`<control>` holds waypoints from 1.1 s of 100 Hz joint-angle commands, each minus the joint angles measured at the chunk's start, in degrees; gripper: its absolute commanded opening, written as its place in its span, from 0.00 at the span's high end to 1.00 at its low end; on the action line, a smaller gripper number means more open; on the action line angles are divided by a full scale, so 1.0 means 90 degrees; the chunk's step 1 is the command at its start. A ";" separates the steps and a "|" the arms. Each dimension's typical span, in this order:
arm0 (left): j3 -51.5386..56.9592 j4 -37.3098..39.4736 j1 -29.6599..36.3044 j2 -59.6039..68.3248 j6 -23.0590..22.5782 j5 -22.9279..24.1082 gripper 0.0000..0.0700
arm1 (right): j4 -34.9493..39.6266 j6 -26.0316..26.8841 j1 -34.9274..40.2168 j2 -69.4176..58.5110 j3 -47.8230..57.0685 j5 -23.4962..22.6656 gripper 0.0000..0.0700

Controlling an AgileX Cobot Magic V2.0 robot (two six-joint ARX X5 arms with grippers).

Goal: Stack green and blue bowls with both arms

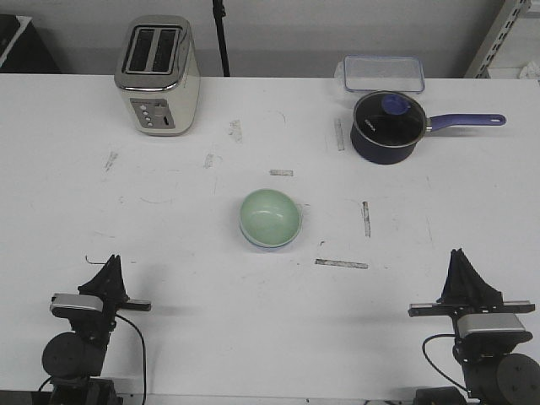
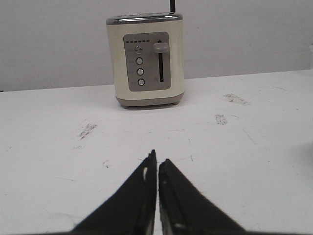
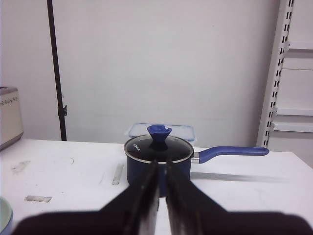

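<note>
Both arms' fingers, left (image 2: 157,164) and right (image 3: 161,164), are pressed together, holding nothing. The green bowl (image 1: 269,216) sits inside the blue bowl (image 1: 268,245), near the surface's (image 1: 186,253) middle, so stacking looks done.

Bright, even overhead light across the white table (image 1: 270,337). Soft short shadows beside the toaster (image 1: 158,76) and under the saucepan (image 1: 386,126). Faint glare on the saucepan's glass lid. Sharp front view; blurred dark pincer fingers (image 3: 142,205) up close in both wrist views.
</note>
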State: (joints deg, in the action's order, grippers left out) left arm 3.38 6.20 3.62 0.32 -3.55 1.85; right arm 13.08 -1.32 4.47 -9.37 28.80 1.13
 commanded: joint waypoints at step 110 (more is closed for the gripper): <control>-0.0301 0.0279 0.0005 -0.0015 0.0017 0.0080 1.00 | -0.0058 -0.0029 0.0007 0.0005 0.0049 0.0002 0.98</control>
State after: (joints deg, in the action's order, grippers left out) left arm 1.96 8.12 3.62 0.27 -3.53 2.74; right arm 13.08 -1.32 4.47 -9.37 28.80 1.13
